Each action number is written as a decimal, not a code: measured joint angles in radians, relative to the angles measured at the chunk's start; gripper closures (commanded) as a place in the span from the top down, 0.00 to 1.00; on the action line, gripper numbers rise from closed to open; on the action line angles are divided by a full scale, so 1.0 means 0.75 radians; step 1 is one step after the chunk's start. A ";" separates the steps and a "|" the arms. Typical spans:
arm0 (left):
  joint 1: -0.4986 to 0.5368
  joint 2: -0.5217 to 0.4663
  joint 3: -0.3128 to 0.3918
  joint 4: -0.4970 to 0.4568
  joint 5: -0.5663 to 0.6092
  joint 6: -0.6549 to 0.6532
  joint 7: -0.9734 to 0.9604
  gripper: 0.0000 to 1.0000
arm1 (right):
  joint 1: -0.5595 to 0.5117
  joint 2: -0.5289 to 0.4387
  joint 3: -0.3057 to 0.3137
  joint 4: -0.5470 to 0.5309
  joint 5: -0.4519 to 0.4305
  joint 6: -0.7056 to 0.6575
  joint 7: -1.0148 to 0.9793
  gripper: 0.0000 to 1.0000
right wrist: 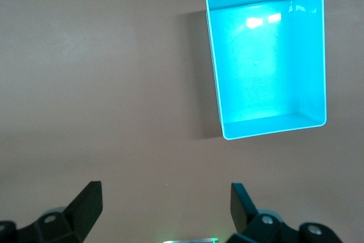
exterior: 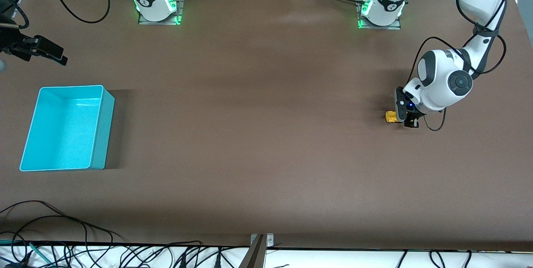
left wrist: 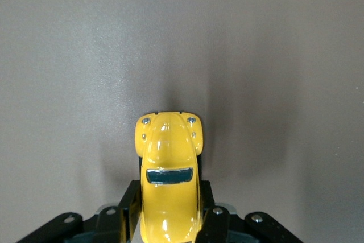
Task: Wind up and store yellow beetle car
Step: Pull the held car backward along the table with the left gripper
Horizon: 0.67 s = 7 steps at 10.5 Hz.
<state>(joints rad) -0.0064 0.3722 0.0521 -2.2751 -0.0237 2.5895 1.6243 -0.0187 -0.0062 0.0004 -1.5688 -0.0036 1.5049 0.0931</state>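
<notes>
The yellow beetle car (exterior: 390,116) (left wrist: 169,169) is a tiny rounded toy with a dark windscreen, down at the table surface toward the left arm's end. My left gripper (exterior: 404,120) (left wrist: 170,213) is shut on its rear half, one black finger against each side, and the nose sticks out ahead of the fingers. Whether the wheels touch the table I cannot tell. The turquoise bin (exterior: 107,130) (right wrist: 273,123) stands empty at the right arm's end. My right gripper (exterior: 58,56) (right wrist: 166,197) hangs open above bare table beside the bin, holding nothing.
Both arm bases (exterior: 156,1) (exterior: 381,8) stand along the table edge farthest from the front camera. Loose black cables (exterior: 62,234) and a metal bracket (exterior: 262,241) lie along the nearest edge. Wide brown tabletop (exterior: 250,114) stretches between car and bin.
</notes>
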 measured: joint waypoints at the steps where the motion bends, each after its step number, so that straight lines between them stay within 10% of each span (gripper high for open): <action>1: 0.000 0.000 0.001 0.000 0.000 0.000 0.000 0.00 | 0.000 0.000 0.000 0.000 0.000 0.000 0.000 1.00; 7: 0.021 0.006 0.051 0.007 0.000 -0.002 0.045 0.00 | 0.000 0.000 0.000 0.000 0.000 0.000 0.000 1.00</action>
<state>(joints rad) 0.0092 0.3765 0.0906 -2.2701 -0.0237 2.5880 1.6583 -0.0187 -0.0062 0.0004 -1.5688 -0.0036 1.5049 0.0931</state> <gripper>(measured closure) 0.551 0.000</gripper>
